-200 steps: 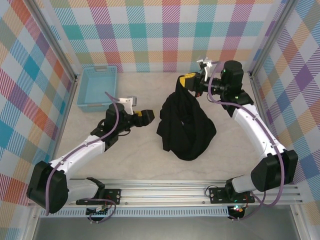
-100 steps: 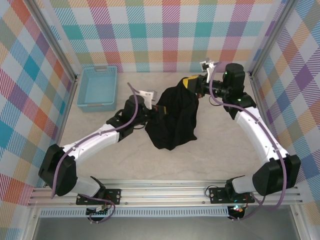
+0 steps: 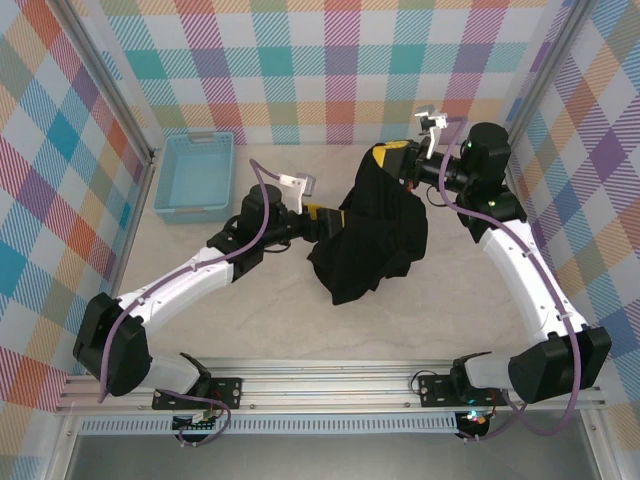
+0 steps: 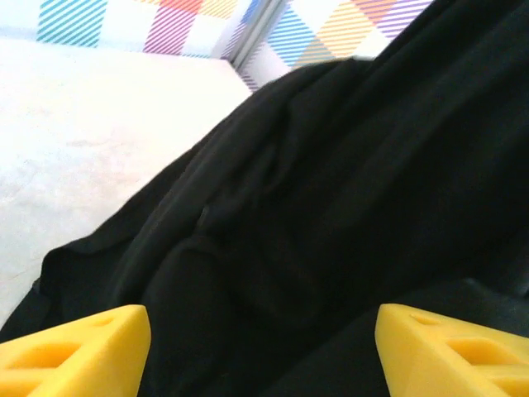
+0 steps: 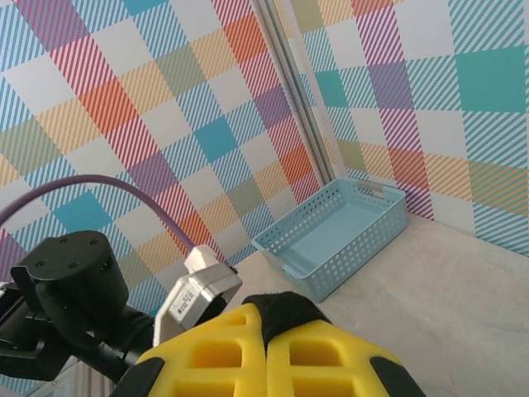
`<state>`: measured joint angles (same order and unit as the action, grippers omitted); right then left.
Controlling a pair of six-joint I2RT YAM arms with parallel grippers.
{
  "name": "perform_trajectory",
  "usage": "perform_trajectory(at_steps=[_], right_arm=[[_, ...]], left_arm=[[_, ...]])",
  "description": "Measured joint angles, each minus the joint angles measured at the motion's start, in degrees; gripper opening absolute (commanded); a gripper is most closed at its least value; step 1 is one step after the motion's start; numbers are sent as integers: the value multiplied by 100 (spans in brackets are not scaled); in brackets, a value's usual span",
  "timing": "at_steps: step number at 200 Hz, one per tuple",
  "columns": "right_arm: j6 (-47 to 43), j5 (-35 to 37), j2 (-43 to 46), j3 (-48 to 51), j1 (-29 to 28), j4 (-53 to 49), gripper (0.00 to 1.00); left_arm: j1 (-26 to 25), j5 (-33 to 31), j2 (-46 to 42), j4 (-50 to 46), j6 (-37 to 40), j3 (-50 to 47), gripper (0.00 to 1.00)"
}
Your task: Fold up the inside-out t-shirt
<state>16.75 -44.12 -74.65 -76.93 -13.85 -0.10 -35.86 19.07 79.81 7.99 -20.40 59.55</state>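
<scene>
Step in hand, by my read, is opening out the inside-out t-shirt point(image 3: 372, 240) before any fold can start. It hangs as a dark bunch from my right end effector point(image 3: 386, 158), whose yellow fingers point(image 5: 215, 356) are pinched tight on a tuck of black cloth, up toward the back of the surface point(image 3: 270, 320), and the lower folds look to rest on it. My left end effector point(image 3: 322, 222) is right at the bundle's left flank, fingers spread wide with nothing gripped; on its wrist view the cloth sits just ahead of and between the two tips. Next, I reckon, I need to nose the left one in, close on an edge or hem, then draw the two apart to spread the shirt flat. Which edge that is, I can't tell in this crumple.
</scene>
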Motion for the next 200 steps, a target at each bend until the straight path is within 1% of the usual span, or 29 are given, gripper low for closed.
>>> perform_trajectory(at_steps=[15,35,53,59,71,85,95,118,136,156,167,183,200], right_arm=[[-2,-61,-2,0,0,0,0],[-26,-177,-2,0,0,-24,0],[-101,-291,-2,0,0,-98,0],[-125,-321,-2,0,0,-120,0],[-205,-374,-2,0,0,-153,0],[-326,-400,-2,0,0,-216,0],[-450,-400,-2,0,0,-315,0],[-822,-354,4,0,68,-638,0],[-931,-345,92,55,302,-741,0],[-863,-330,337,232,815,-726,0],[-748,-304,431,280,1058,-658,0],[-603,-299,483,313,1231,-525,0],[-382,-367,474,417,1235,-315,0]], left_arm=[[4,-24,238,-26,153,234,72],[11,-74,782,-79,361,638,70],[42,-81,1224,-170,511,953,61],[46,-44,1357,-192,531,1043,57],[72,52,1585,-221,522,1207,41],[81,190,1805,-221,518,1373,29],[98,278,1880,-195,511,1405,17],[240,396,1897,-68,186,1333,5],[549,398,1801,249,-177,1001,5],[1058,275,1443,538,-629,236,7],[1300,153,1115,575,-868,-251,7],[1537,-96,577,549,-1078,-839,6],[1631,-450,-109,409,-1196,-1375,12]])
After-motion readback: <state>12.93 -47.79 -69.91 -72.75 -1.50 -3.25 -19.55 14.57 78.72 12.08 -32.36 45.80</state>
